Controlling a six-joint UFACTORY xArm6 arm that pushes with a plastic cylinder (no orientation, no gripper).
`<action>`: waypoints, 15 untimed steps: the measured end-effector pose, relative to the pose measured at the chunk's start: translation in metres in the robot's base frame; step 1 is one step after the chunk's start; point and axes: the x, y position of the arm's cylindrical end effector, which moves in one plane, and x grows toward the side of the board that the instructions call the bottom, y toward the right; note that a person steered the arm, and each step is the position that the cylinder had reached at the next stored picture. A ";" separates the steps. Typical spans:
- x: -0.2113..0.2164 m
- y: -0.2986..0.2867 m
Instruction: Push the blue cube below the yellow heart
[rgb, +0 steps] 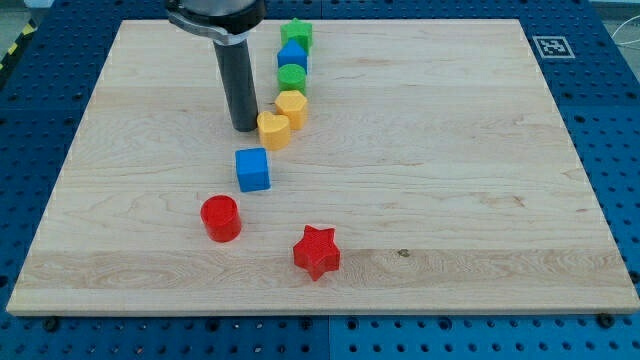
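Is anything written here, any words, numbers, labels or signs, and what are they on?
No readable words, numbers or brands.
Only sign: a black-and-white square marker on the blue table, just right of the wooden board's top right corner; a pattern, not text.
The blocks and my tip carry no writing.

We see a blue cube (253, 169), yellow heart (273, 130), yellow hexagon (291, 107), green cylinder (292, 77), green star (296, 35), red cylinder (221, 218), red star (317, 251) and pale wooden board (450, 180).
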 end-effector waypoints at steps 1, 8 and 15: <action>0.004 0.005; 0.080 -0.042; 0.032 0.208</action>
